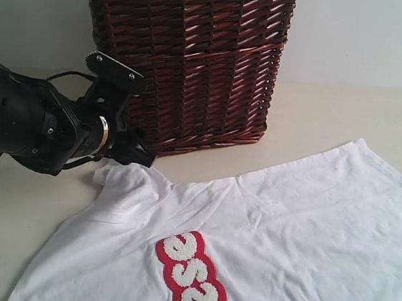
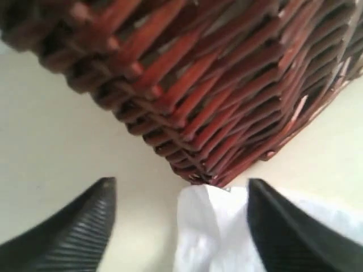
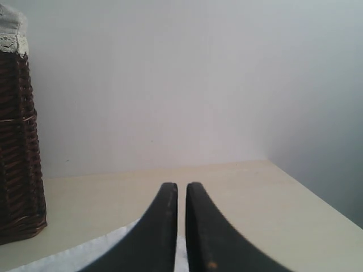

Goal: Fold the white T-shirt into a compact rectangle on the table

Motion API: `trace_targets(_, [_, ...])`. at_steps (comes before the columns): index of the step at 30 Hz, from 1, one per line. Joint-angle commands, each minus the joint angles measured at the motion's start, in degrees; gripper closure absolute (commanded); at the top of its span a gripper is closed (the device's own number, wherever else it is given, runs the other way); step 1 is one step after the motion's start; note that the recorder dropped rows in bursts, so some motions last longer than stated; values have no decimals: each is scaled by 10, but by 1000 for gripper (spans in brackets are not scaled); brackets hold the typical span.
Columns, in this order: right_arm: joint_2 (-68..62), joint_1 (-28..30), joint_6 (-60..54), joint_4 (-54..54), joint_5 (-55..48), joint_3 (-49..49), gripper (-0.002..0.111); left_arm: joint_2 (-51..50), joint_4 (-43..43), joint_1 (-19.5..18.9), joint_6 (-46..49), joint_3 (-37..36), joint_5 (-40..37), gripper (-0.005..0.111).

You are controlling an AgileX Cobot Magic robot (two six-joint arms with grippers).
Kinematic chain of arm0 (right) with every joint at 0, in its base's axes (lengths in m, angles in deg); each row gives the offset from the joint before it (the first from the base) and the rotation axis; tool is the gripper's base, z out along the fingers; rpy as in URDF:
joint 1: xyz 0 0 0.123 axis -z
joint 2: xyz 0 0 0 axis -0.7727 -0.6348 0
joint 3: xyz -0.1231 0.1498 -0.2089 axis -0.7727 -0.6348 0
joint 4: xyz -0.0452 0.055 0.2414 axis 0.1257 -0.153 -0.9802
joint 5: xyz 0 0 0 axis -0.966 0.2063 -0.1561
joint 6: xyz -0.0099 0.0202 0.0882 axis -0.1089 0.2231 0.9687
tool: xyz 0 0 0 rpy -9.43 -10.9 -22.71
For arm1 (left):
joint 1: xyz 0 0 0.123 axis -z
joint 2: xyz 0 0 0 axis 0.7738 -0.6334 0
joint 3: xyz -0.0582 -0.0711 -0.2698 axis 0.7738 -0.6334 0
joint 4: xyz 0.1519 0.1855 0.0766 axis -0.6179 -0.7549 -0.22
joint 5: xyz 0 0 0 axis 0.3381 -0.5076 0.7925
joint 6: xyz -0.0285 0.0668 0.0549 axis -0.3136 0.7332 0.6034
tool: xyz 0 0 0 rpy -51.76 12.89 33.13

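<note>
The white T-shirt (image 1: 287,224) lies spread on the table (image 1: 7,216), and its red patch with white letters (image 1: 194,279) faces up. My left gripper (image 1: 135,156) is low at the shirt's far left sleeve, close to the basket. In the left wrist view this gripper (image 2: 181,187) is open. A bunched fold of the shirt (image 2: 210,226) lies between the fingers, beside one finger (image 2: 278,226). My right gripper (image 3: 181,186) is shut, fingers almost touching, out of the exterior view. A strip of the shirt (image 3: 85,258) shows under it; whether it pinches cloth I cannot tell.
A dark red-brown wicker basket (image 1: 188,63) with a lace rim stands at the back, its corner (image 2: 215,85) just beyond the left fingertips. A pale wall (image 3: 170,85) rises behind the table. Bare tabletop (image 3: 255,192) extends on the right to the table's edge.
</note>
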Motion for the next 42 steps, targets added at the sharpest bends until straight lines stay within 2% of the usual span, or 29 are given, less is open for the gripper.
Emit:
trace_targets(1, [4, 0, -1, 0, -3, -2, 100, 2, 48, -1, -19, 4, -9, 19])
trace_targets(5, [4, 0, -1, 0, -3, -2, 100, 24, 142, 13, 72, 0, 25, 26])
trace_targets(7, [4, 0, -1, 0, -3, -2, 100, 43, 201, 29, 126, -5, 61, 35])
trace_targets(10, [4, 0, -1, 0, -3, -2, 100, 75, 259, 60, 186, -29, 165, 53])
trace_targets(13, [4, 0, -1, 0, -3, -2, 100, 74, 251, 80, 186, -59, 252, 79])
trace_targets(14, [4, 0, -1, 0, -3, -2, 100, 60, 250, 81, 186, -78, 241, 98])
trace_targets(15, [4, 0, -1, 0, -3, -2, 100, 50, 250, 81, 186, -88, 222, 107])
trace_targets(17, [4, 0, -1, 0, -3, -2, 100, 27, 249, 79, 189, -117, 125, 106])
trace_targets(19, [4, 0, -1, 0, -3, -2, 100, 26, 272, 79, 191, -145, 65, 107])
trace_targets(20, [4, 0, -1, 0, -3, -2, 100, 28, 294, 79, 205, -157, 60, 107])
trace_targets(22, [4, 0, -1, 0, -3, -2, 100, 30, 402, 79, 289, -183, 57, 107])
trace_targets(24, [4, 0, -1, 0, -3, -2, 100, 30, 516, 79, 379, -197, 38, 107])
trace_targets(25, [4, 0, -1, 0, -3, -2, 100, 30, 608, 79, 455, -203, 18, 107])
trace_targets(27, [4, 0, -1, 0, -3, -2, 100, 33, 645, 79, 492, -207, 12, 107])
trace_targets(30, [4, 0, -1, 0, -3, -2, 100, 68, 647, 79, 486, -206, 12, 107])
trace_targets(32, [4, 0, -1, 0, -3, -2, 100, 105, 662, 79, 481, -201, 17, 107])
trace_targets(33, [4, 0, -1, 0, -3, -2, 100, 138, 680, 79, 482, -193, 52, 107])
trace_targets(34, [4, 0, -1, 0, -3, -2, 100, 148, 681, 79, 482, -189, 95, 107])
trace_targets(35, [4, 0, -1, 0, -3, -2, 100, 150, 684, 78, 482, -182, 199, 107])
trace_targets(37, [4, 0, -1, 0, -3, -2, 100, 135, 692, 78, 475, -168, 271, 107])
trace_targets(42, [4, 0, -1, 0, -3, -2, 100, 57, 692, 78, 422, -89, 265, 107])
